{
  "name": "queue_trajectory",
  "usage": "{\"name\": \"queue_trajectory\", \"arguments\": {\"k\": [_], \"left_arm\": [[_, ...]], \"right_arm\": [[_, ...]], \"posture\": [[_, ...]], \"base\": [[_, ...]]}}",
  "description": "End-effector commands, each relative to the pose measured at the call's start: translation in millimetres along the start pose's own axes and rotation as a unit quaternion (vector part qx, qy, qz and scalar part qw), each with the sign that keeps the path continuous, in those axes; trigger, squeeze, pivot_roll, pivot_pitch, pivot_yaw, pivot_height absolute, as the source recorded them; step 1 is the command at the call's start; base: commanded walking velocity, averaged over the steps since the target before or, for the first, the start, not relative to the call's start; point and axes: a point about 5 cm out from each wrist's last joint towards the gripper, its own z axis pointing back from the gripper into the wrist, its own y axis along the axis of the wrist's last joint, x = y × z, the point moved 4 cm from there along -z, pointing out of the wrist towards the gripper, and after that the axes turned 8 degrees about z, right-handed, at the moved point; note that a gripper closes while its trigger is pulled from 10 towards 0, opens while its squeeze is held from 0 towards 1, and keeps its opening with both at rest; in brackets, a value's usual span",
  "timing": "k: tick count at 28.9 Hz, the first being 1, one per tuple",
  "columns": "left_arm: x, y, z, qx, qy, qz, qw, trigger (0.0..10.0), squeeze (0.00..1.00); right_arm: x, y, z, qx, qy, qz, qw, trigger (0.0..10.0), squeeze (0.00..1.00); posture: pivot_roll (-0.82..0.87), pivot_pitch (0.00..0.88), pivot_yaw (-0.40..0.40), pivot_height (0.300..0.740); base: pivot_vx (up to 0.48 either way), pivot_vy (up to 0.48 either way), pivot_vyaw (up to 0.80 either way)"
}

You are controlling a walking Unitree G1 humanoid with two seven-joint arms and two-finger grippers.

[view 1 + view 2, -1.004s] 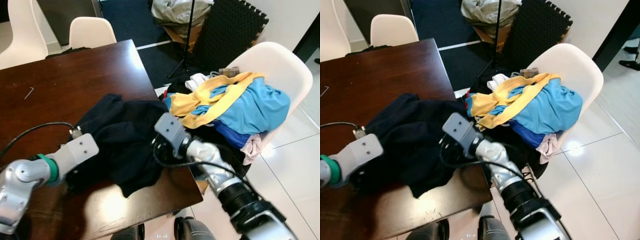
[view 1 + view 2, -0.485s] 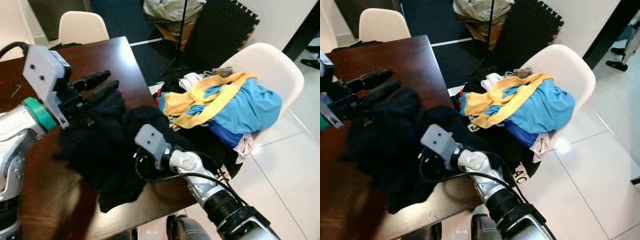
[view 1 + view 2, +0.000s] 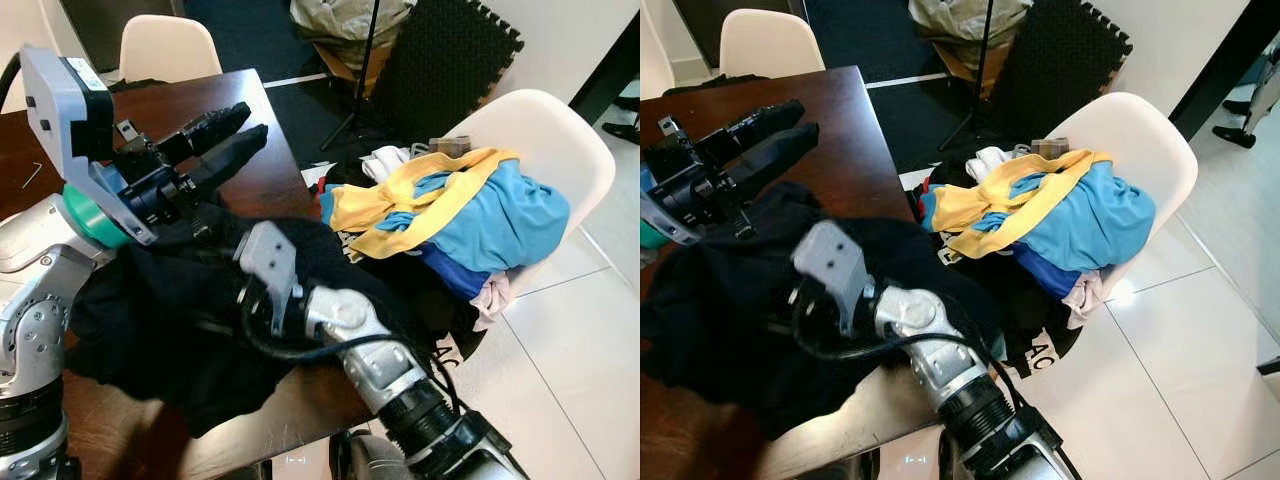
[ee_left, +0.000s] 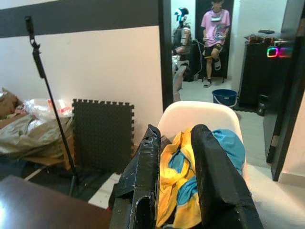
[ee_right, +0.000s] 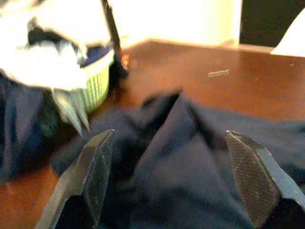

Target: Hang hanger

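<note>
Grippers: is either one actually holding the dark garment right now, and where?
Neither grips it. The left gripper points out above the dark garment with bare fingers. The right gripper is wide open, fingers either side of a fold.

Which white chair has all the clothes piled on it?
The white chair beside the table, on the robot's right, holds the yellow and blue clothes. The chair at the table's far end holds none.

Soft matt dark cloth garment (image 3: pixel 170 320) lies on the glossy dark wood table (image 3: pixel 160 120), beside a smooth plastic chair (image 3: pixel 545 135).
</note>
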Motion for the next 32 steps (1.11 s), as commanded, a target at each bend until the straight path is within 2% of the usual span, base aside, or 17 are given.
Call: {"name": "queue_trajectory", "arguments": {"k": [1, 3, 4, 5, 6, 7, 9, 10, 11, 13, 16, 17, 19, 21, 22, 28, 32], "left_arm": [[1.9, 2, -0.2, 0.004, -0.003, 0.009, 1.0, 10.0, 0.0], [1.7, 3, -0.4, 0.003, 0.0, 0.014, 1.0, 10.0, 0.0], [1.6, 3, -0.5, 0.003, 0.001, 0.016, 1.0, 10.0, 0.0], [1.6, 3, -0.5, 0.003, 0.001, 0.016, 1.0, 10.0, 0.0], [1.3, 2, -0.7, 0.001, 0.003, 0.018, 1.0, 10.0, 0.0], [1.3, 2, -0.7, 0.001, 0.003, 0.018, 1.0, 10.0, 0.0], [1.1, 1, -0.9, 0.0, 0.005, 0.017, 1.0, 10.0, 0.0], [1.4, 0, -0.8, -0.003, 0.005, 0.017, 1.0, 10.0, 0.0], [1.4, 0, -0.8, -0.003, 0.005, 0.017, 1.0, 10.0, 0.0], [1.9, -1, -0.7, -0.007, 0.006, 0.016, 1.0, 10.0, 0.0], [3.4, -8, 0.2, -0.021, 0.007, 0.02, 1.0, 10.0, 0.0], [5.0, -13, 0.0, -0.028, 0.004, 0.024, 0.999, 10.0, 0.0], [5.8, -14, -0.1, -0.03, 0.002, 0.026, 0.999, 10.0, 0.0], [6.4, -17, -0.7, -0.035, 0.0, 0.03, 0.999, 10.0, 0.0], [6.7, -20, -1.6, -0.039, -0.002, 0.034, 0.999, 10.0, 0.0], [6.1, -24, -2.0, -0.046, -0.004, 0.038, 0.998, 10.0, 0.0], [5.4, -25, -2.9, -0.047, -0.005, 0.04, 0.998, 10.0, 0.0]], "right_arm": [[-0.6, 28, -16.1, 0.061, -0.004, -0.046, 0.997, 10.0, 0.0], [13.1, 26, -10.1, 0.037, -0.032, 0.02, 0.999, 10.0, 0.0], [21.1, 21, -4.0, 0.009, -0.042, 0.081, 0.996, 10.0, 0.0], [21.1, 21, -4.0, 0.009, -0.042, 0.081, 0.996, 10.0, 0.0], [37.0, 14, 9.0, -0.029, -0.06, 0.144, 0.987, 10.0, 0.0], [37.0, 14, 9.0, -0.029, -0.06, 0.144, 0.987, 10.0, 0.0], [48.1, 12, 18.1, -0.045, -0.077, 0.157, 0.983, 10.0, 0.0], [60.5, 10, 33.5, -0.062, -0.092, 0.167, 0.98, 10.0, 0.0], [60.5, 10, 33.5, -0.062, -0.092, 0.167, 0.98, 10.0, 0.0], [72.4, 10, 51.5, -0.08, -0.106, 0.177, 0.975, 10.0, 0.0], [72.4, 7, 97.8, -0.113, -0.079, 0.164, 0.977, 10.0, 0.0], [72.4, 2, 118.7, -0.139, -0.071, 0.156, 0.975, 10.0, 0.0], [73.6, -1, 126.1, -0.151, -0.071, 0.152, 0.974, 10.0, 0.0], [75.4, -6, 142.7, -0.177, -0.066, 0.142, 0.972, 10.0, 0.0], [71.5, -12, 159.6, -0.198, -0.046, 0.118, 0.972, 10.0, 0.0], [70.6, -26, 178.8, -0.23, -0.04, 0.101, 0.967, 10.0, 0.0], [69.9, -44, 180.4, -0.254, -0.045, 0.099, 0.961, 10.0, 0.0]], "posture": [[0.04, 0.078, 0.038, 0.74], [0.04, 0.079, 0.036, 0.74], [0.04, 0.078, 0.035, 0.74], [0.04, 0.078, 0.035, 0.74], [0.03, 0.081, 0.036, 0.74], [0.03, 0.081, 0.036, 0.74], [0.03, 0.081, 0.036, 0.74], [0.04, 0.084, 0.035, 0.74], [0.04, 0.084, 0.035, 0.74], [0.04, 0.084, 0.035, 0.74], [0.04, 0.085, 0.035, 0.74], [0.03, 0.086, 0.041, 0.74], [0.03, 0.086, 0.041, 0.74], [0.03, 0.087, 0.044, 0.74], [0.02, 0.087, 0.049, 0.74], [0.01, 0.087, 0.055, 0.74], [0.02, 0.087, 0.058, 0.74]], "base": [[0.0, 0.0, 0.0], [0.0, 0.0, 0.0], [0.0, 0.0, 0.0], [0.0, 0.0, 0.0], [0.0, 0.0, 0.0], [0.0, 0.0, 0.0], [0.0, 0.0, 0.0], [0.0, 0.0, 0.0], [0.0, 0.0, 0.0], [0.0, 0.0, 0.0], [0.0, 0.0, 0.0], [0.0, 0.0, 0.0], [0.0, 0.0, 0.0], [0.0, 0.0, 0.0], [0.0, 0.0, 0.0], [0.0, 0.0, 0.0], [0.0, 0.0, 0.0]]}}
